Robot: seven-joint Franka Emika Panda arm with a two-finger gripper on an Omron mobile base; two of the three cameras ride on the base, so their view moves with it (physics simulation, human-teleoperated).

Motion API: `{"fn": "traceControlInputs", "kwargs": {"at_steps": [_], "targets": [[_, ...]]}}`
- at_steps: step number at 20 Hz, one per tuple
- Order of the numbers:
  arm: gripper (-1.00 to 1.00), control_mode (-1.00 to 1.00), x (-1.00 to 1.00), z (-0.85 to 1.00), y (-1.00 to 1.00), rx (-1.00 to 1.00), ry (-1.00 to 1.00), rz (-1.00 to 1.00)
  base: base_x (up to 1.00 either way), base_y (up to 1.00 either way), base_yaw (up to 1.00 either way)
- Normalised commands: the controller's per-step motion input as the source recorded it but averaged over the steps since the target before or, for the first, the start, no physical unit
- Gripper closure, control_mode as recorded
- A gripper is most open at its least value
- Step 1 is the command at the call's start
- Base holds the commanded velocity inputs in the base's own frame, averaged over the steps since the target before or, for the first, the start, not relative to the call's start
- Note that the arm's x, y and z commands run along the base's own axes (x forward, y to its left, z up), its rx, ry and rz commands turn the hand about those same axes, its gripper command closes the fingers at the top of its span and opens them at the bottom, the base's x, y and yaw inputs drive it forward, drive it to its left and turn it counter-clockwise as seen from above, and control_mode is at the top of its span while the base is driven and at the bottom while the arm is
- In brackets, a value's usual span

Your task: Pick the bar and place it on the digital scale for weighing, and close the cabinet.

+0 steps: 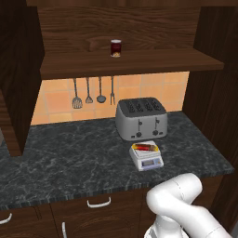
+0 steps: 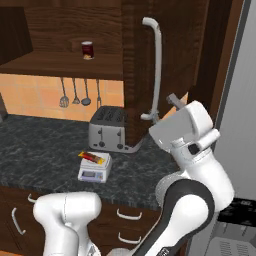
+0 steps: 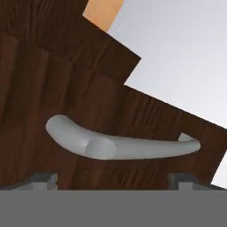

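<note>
The yellow and red bar (image 1: 145,147) (image 2: 93,157) lies flat on the plate of the small white digital scale (image 1: 148,161) (image 2: 94,173), on the dark counter in front of the toaster. Both doors of the dark brown cabinet (image 1: 130,62) stand swung out. My gripper (image 2: 172,100) (image 3: 113,181) is open, just off the outer face of the right door (image 2: 140,60) (image 3: 53,88). The door's long silver handle (image 2: 157,65) (image 3: 119,146) runs across the hand view a little ahead of my fingertips (image 3: 44,179), and nothing is between them.
A grey four-slot toaster (image 1: 141,118) (image 2: 107,131) stands behind the scale. A dark red jar (image 1: 115,48) (image 2: 87,50) sits on the cabinet shelf. Kitchen utensils (image 1: 88,93) hang on the tiled wall. Drawers (image 1: 99,202) run under the counter. A tall grey panel (image 2: 240,100) rises at the right.
</note>
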Motion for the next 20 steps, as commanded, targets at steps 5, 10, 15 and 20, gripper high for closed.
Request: {"fn": "traceControlInputs", "kwargs": {"at_steps": [5, 10, 15, 20], "targets": [[-1.00, -1.00, 0.63, 0.32, 1.00, -0.23, -0.04, 0.01, 0.00, 0.00, 0.00], [-1.00, -1.00, 0.72, 0.14, 1.00, -0.23, -0.02, 0.00, 0.00, 0.00, 0.00], [-1.00, -1.00, 0.98, -0.02, 1.00, -0.10, 0.02, -0.08, 0.00, 0.00, 0.00], [-1.00, -1.00, 1.00, -0.11, 1.00, -0.08, 0.00, -0.25, 0.00, 0.00, 0.00]]}}
